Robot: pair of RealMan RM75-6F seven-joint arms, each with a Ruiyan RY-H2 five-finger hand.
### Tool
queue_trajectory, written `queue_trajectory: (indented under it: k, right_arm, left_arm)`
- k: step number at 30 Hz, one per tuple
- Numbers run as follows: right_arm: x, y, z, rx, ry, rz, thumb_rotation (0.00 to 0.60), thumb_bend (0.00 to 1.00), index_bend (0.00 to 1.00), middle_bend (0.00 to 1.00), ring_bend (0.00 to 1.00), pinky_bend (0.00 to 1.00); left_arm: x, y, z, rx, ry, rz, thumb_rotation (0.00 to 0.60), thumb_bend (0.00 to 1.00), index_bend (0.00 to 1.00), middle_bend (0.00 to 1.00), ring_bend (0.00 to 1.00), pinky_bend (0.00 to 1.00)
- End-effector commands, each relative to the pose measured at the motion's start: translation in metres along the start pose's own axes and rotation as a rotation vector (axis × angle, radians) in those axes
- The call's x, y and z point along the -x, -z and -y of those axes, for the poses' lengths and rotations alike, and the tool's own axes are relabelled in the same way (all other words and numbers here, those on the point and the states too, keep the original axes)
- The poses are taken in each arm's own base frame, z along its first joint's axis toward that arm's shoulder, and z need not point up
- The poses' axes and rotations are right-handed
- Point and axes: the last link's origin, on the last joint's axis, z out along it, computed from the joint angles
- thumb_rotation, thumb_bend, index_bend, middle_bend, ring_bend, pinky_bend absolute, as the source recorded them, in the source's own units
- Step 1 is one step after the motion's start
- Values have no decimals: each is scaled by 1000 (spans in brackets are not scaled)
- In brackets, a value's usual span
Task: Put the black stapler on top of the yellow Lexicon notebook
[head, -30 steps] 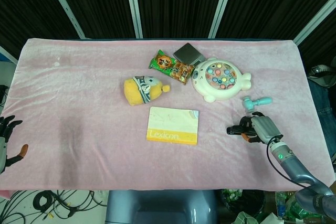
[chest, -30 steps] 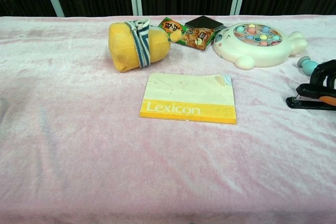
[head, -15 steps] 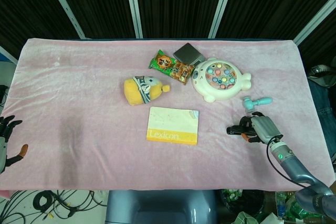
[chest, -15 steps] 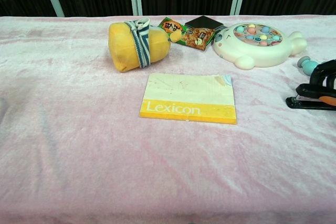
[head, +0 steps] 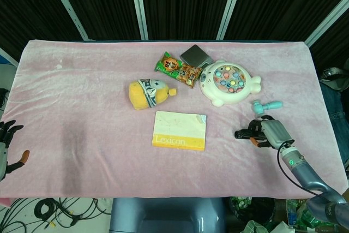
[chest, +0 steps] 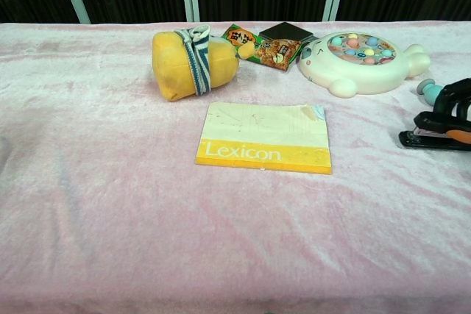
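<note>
The yellow Lexicon notebook (head: 179, 130) (chest: 266, 137) lies flat at the middle of the pink cloth. The black stapler (head: 246, 133) (chest: 427, 140) lies low at the right side, its nose pointing left toward the notebook. My right hand (head: 271, 133) (chest: 455, 106) grips the stapler from above, fingers wrapped over its rear. My left hand (head: 7, 144) hangs off the table's left edge in the head view, fingers spread, holding nothing.
A yellow plush toy (head: 149, 93) sits just behind the notebook. A snack packet (head: 178, 70), a dark square box (head: 196, 55) and a white fish-shaped toy (head: 228, 82) stand at the back. A teal toy hammer (head: 265, 106) lies right behind my right hand.
My right hand and the stapler have shifted very slightly left toward the notebook. Nothing else has moved.
</note>
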Motion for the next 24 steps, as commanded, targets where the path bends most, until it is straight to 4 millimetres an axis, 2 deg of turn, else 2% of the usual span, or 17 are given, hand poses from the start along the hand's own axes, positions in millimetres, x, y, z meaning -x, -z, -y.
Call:
queue_trajectory:
  k: [1, 5, 9, 17, 24]
  right_arm:
    - [-7, 0, 7, -10, -17, -8, 600, 470, 653, 527, 493, 183]
    - [-14, -1, 25, -43, -18, -13, 600, 470, 659, 527, 493, 183]
    - [-17, -7, 52, -81, 21, -15, 600, 471, 671, 525, 493, 183]
    - [-23, -33, 115, -114, 19, -11, 600, 470, 670, 523, 493, 183]
    - [-14, -58, 157, -91, -17, -8, 600, 470, 670, 527, 498, 183]
  left_arm:
    - [0, 0, 0, 0, 1, 1, 600, 319, 214, 115, 42, 95]
    - [0, 1, 0, -3, 16, 6, 600, 319, 214, 114, 42, 95]
    - [-1, 1, 0, -3, 24, 8, 600, 320, 214, 114, 42, 95]
    - [-2, -2, 2, -15, 41, 13, 600, 322, 214, 114, 42, 95]
    - [-3, -3, 4, -17, 37, 11, 600, 322, 214, 114, 42, 95]
